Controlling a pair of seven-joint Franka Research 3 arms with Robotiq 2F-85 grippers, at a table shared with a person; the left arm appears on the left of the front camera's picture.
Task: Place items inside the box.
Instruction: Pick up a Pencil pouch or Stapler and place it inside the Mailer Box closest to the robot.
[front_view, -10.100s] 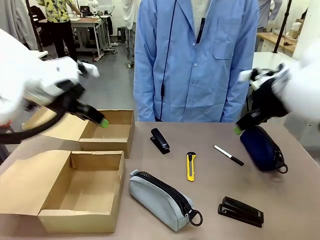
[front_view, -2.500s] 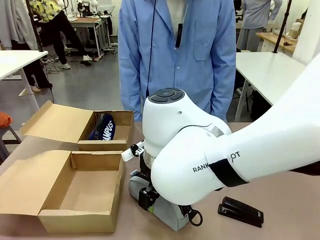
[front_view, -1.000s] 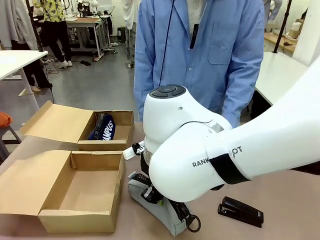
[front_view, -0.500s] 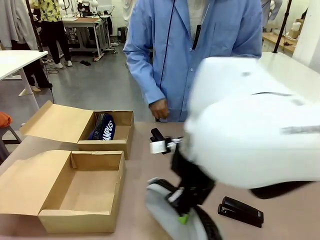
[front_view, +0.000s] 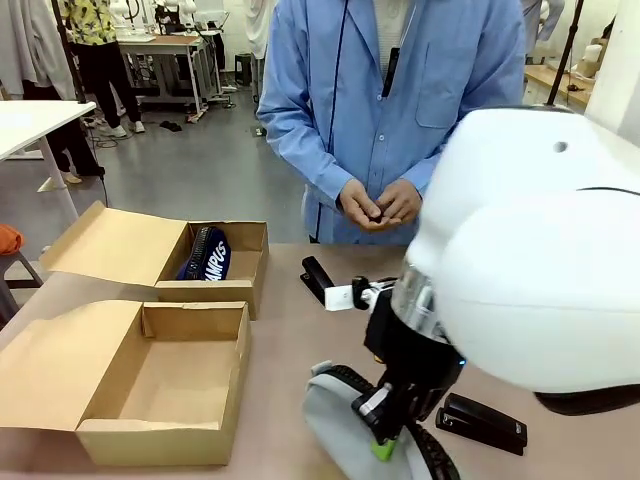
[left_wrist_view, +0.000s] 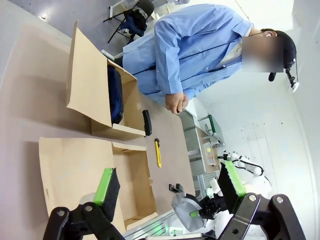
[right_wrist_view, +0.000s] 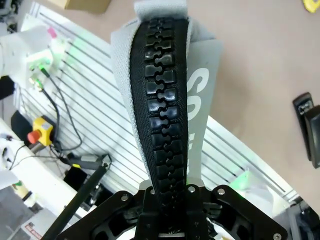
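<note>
1. Your right gripper (front_view: 384, 448) was clenched on the grey pouch (front_view: 335, 425) at the near edge of the table (front_view: 285, 370).
2. The near open box (front_view: 150, 442) lay to its left; your left gripper (left_wrist_view: 168, 183) stood open, well apart.

There are two cardboard boxes, a near box (front_view: 150, 440) and a far box (front_view: 205, 291), and two zip pouches, one grey pouch (front_view: 332, 425) and one navy pouch (front_view: 207, 256). The black staplers number two, a far stapler (front_view: 318, 278) and a near stapler (front_view: 482, 423), beside one yellow utility knife (left_wrist_view: 158, 153). One person (front_view: 400, 90) is standing at the table.
</note>
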